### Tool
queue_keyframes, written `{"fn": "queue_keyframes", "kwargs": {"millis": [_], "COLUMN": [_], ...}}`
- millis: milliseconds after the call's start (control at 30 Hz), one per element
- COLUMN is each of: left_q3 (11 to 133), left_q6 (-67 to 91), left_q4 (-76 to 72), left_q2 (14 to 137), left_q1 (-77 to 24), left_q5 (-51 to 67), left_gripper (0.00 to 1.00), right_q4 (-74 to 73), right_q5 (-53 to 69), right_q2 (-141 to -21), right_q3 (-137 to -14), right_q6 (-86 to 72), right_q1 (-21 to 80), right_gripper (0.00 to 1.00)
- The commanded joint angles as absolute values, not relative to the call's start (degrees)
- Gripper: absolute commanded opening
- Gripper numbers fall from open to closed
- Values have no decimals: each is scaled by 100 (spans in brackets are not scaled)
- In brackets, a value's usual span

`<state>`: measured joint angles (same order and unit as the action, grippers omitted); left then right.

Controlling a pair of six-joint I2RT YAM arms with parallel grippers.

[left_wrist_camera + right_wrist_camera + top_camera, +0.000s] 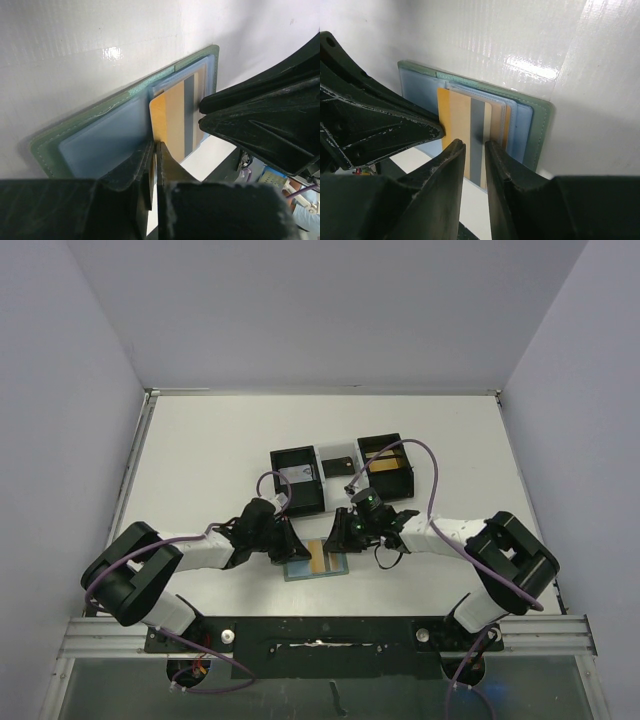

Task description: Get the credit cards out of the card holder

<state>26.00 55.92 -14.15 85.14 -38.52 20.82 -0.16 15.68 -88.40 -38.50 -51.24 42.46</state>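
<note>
Step in hand: by my reading, drawing the gold-orange card [457, 120] out of its pocket.
Card holder: the card holder [100, 112] lies open and flat on the bench [200, 460], close to the arm bases, with its pale blue lining up and both pincers over it.
Gold-orange card: it has a grey stripe and sits partly out of the pocket on one half. Its free end stays within the holder's edge.
Other cards: paler cards [485, 97] sit tucked in the same pocket stack, behind the gold one.
Left pincer: the left pincer [156, 147] has its fingers nearly together, with the tips at the fold along the card's inner edge. A sliver of gold shows in the slit. I cannot tell whether it bites the card or only presses down.
Right pincer: the right pincer [474, 145] is narrow but gapped. Its fingers straddle the striped part of the card and show no clear clamp.
Doing it well: pin the holder's empty half flat, close on the card's free end only, and pull straight along the pocket, low and slow.
Watch for: the holder sliding along with the pull, paler cards riding out with the gold one, and the two pincers knocking together, since they sit very close.
</note>
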Motion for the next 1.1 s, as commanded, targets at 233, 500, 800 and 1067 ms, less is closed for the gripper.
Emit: {"fn": "queue_keyframes", "kwargs": {"millis": [233, 500, 800, 1067], "left_q3": [2647, 2286, 2168, 2215], "left_q6": [5591, 5998, 6025, 5555], "left_q4": [-1750, -2528, -2587, -1353], "left_q2": [8515, 8698, 8578, 7904], "left_q1": [-3818, -3811, -3744, -3704], "left_q5": [2173, 2306, 2238, 1596], "left_gripper": [21, 25, 7, 0], "right_q4": [140, 225, 250, -104], "right_q5": [1922, 2052, 2108, 1722], "right_q2": [-9227, -9260, -9283, -9189], "right_q3": [-3930, -3880, -3850, -3880], "right_q6": [-4977, -5001, -4988, -5018], "right_q1": [4280, 4263, 4237, 4217], "right_gripper": [25, 24, 24, 24]}}
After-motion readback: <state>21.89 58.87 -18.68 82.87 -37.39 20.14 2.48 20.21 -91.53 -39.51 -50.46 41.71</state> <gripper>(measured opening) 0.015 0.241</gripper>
